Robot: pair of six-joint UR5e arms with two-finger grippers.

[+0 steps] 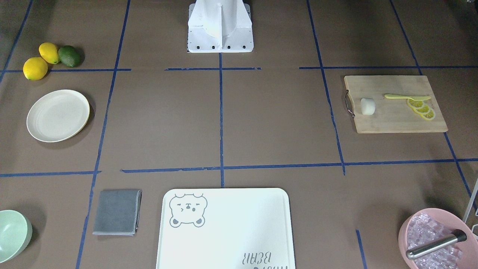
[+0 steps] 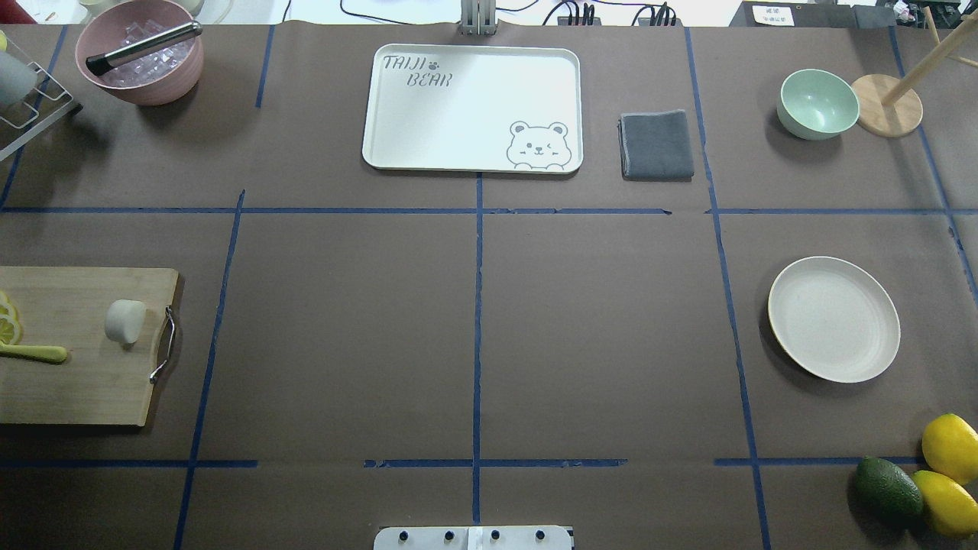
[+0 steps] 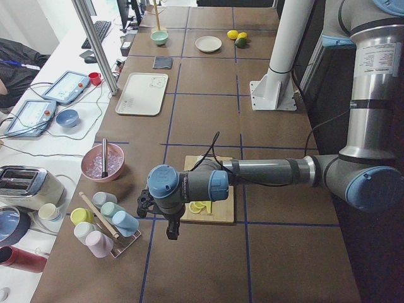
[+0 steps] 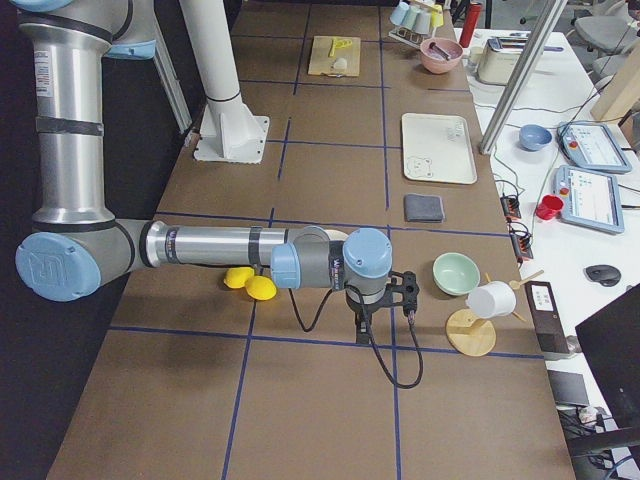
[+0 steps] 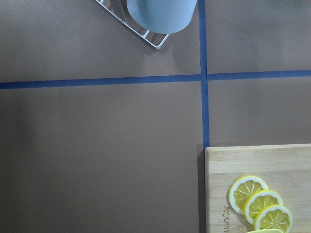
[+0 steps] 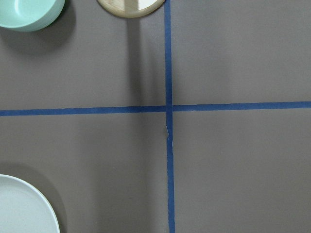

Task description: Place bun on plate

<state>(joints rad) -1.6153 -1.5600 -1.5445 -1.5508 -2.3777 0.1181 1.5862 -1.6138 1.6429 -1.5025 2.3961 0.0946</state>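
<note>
Bun [image 1: 368,106], a small smooth white rounded lump, sits on rectangular bamboo cutting board [image 1: 392,121] near its metal handle [image 1: 348,104], well apart from round cream-white plate [image 1: 58,115] across brown desk [image 1: 261,123]. Left pincer [image 3: 171,232] and right pincer [image 4: 361,332] hang over the desk; spread or pressed together, cannot tell.

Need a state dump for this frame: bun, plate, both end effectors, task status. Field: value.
bun: on the cutting board, at its handle end, nothing touching it
plate: on the robot's right, nothing on it
also on board: lemon slices, yellow utensil
left end effector: above the table, just past the board's lemon end; open or shut cannot be told
right end effector: above the table near the plate; open or shut cannot be told
status: bun not yet on plate
</note>
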